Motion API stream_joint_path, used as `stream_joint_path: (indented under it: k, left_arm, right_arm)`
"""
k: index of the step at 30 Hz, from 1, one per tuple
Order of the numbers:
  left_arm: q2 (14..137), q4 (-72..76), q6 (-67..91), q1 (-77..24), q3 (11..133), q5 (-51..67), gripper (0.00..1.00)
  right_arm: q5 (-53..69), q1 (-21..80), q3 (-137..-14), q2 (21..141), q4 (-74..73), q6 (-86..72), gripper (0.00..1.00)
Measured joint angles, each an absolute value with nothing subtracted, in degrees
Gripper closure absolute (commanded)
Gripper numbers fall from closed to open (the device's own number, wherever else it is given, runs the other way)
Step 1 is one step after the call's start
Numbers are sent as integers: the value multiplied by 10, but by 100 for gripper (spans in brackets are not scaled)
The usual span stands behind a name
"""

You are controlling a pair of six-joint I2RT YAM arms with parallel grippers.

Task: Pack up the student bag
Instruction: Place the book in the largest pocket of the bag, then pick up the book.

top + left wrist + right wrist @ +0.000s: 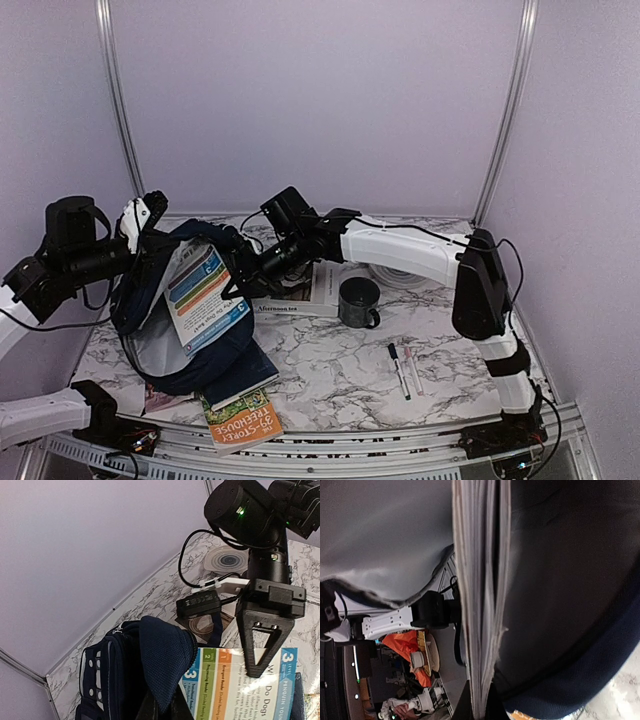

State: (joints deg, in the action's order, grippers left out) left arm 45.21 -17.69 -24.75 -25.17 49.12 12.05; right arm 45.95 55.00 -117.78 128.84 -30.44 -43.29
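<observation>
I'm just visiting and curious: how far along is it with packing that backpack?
Early on. Nothing shows as fully packed. In hand: the left gripper holds the student bag open by its flap, and the right gripper pinches a striped reader book half inside the opening. Left: the Treehouse book under the bag, the Afternoon Tea book, a dark mug and two pens on the table.
</observation>
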Motion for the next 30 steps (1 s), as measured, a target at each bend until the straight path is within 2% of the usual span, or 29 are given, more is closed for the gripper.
stream_joint_path:
  k: [6, 10, 16, 19, 22, 27, 30]
  left_arm:
    - [448, -174, -246, -251, 484, 145, 100]
    - [447, -170, -244, -251, 475, 145, 100]
    - [447, -157, -236, -252, 467, 112, 100]
    - [453, -152, -231, -251, 467, 90, 100]
    - [459, -143, -229, -251, 467, 71, 100]
    - [466, -134, -225, -249, 467, 49, 100]
    - [470, -131, -222, -248, 467, 44, 100]
  right_arm:
    - [427, 547, -1297, 1420, -255, -493, 100]
    - [380, 544, -1298, 1447, -196, -524, 83]
    - [325, 536, -1300, 1449, -124, -523, 51]
    - [334, 531, -1299, 1441, -117, -488, 46]
    - [338, 531, -1262, 1398, -137, -432, 43]
    - [306, 539, -1091, 1222, -178, -337, 36]
    - [288, 548, -1015, 1134, -196, -312, 35]
